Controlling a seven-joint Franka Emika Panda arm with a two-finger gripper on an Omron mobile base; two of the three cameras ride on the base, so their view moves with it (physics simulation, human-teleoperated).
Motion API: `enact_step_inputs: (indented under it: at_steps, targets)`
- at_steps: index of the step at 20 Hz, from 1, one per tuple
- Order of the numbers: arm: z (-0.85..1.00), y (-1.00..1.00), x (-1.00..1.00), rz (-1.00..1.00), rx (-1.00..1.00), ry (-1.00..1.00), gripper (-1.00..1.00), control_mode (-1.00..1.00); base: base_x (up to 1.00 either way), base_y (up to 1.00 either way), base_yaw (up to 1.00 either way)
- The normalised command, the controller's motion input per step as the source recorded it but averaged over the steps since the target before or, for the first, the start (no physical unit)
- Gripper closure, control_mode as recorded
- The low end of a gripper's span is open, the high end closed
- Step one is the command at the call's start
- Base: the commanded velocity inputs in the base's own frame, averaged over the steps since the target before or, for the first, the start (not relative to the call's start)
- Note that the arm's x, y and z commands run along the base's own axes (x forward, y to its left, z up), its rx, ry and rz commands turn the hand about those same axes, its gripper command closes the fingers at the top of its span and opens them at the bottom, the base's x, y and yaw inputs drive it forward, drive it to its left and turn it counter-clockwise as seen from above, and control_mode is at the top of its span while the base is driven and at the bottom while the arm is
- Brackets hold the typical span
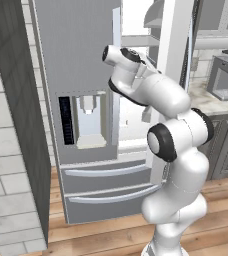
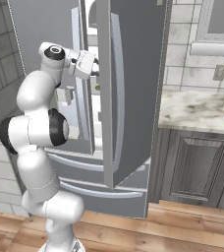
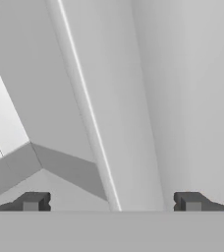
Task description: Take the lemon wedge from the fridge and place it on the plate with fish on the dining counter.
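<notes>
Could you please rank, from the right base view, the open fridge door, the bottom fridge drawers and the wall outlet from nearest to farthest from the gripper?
The gripper reaches into the gap between the fridge doors.
1. Open fridge door: right beside it, swung out toward the camera.
2. Bottom fridge drawers: well below it.
3. Wall outlet: far right, above the marble counter.

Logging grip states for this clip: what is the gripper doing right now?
Gripper: open, jaws spread wide, holding nothing, pointed at the fridge door edge.
</notes>
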Motion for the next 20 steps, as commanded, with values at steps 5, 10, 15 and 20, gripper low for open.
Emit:
enact_step_inputs:
  at_steps: [5, 10, 15, 20]
  targets:
    - [-0.01, -0.14, 0.03, 0.00, 0.00, 0.00, -1.00, -1.00, 0.00, 0.00, 0.00]
    - [0.00, -0.19, 0.00, 0.00, 0.00, 0.01, -1.00, -1.00, 0.00, 0.00, 0.00]
    - [-0.04, -0.18, 0.00, 0.00, 0.00, 0.11, -1.00, -1.00, 0.00, 0.00, 0.00]
    - [-0.06, -0.36, -0.44, -0.05, 0.02, 0.23, -1.00, -1.00, 0.00, 0.00, 0.00]
